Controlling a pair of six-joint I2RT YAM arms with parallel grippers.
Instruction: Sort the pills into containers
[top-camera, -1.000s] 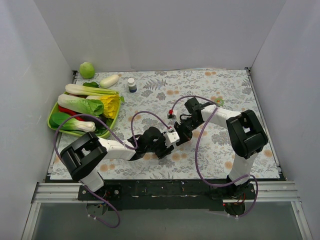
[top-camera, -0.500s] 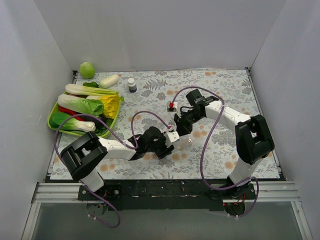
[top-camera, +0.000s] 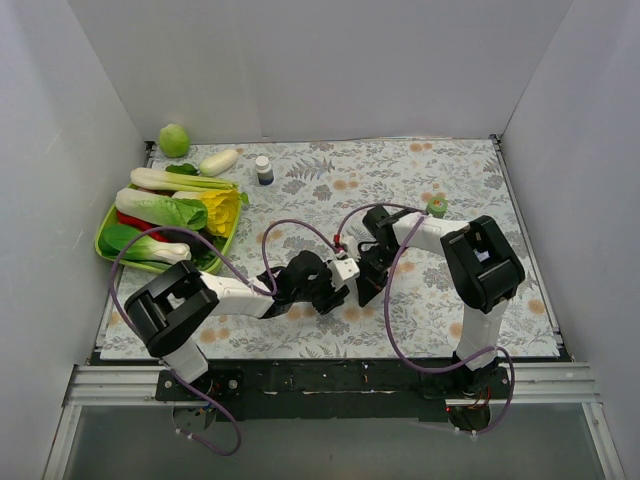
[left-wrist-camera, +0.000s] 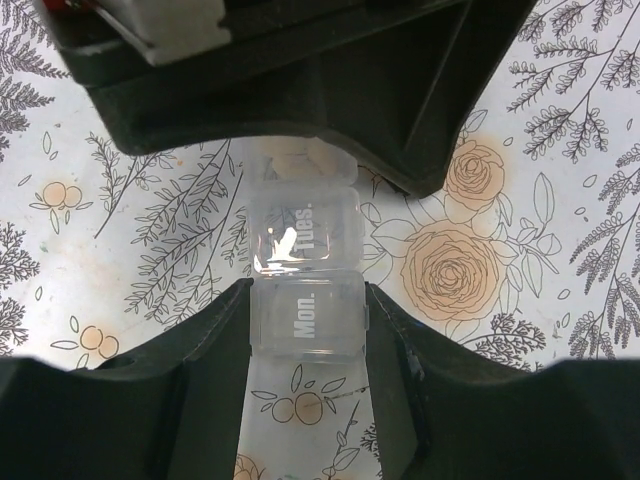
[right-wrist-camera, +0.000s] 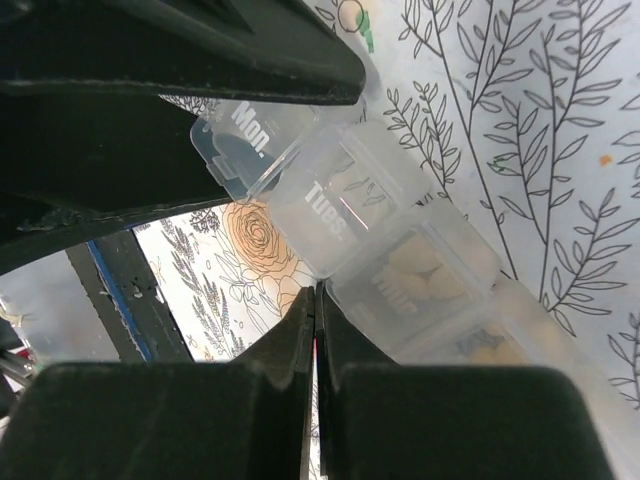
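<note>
Well beyond containers (left-wrist-camera: 305, 290): bottle (top-camera: 264, 170), vegetable tray (top-camera: 99, 243).

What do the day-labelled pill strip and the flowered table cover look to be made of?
Pill strip: apparently clear, slightly frosted moulded plastic. The floral print shows through it, its lids catch glossy highlights, and it carries white Mon. and Tues. lettering.
Table cover: probably a printed cloth or vinyl sheet, matt and lying flat. No weave can be made out, so which of the two stays open.

Clear plastic compartment strip (left-wrist-camera: 305, 290): table centre, within left gripper (left-wrist-camera: 305, 325). Green plastic tray (top-camera: 102, 235): 9 o'clock. Blue white-capped bottle (top-camera: 264, 170): 11 o'clock.
</note>
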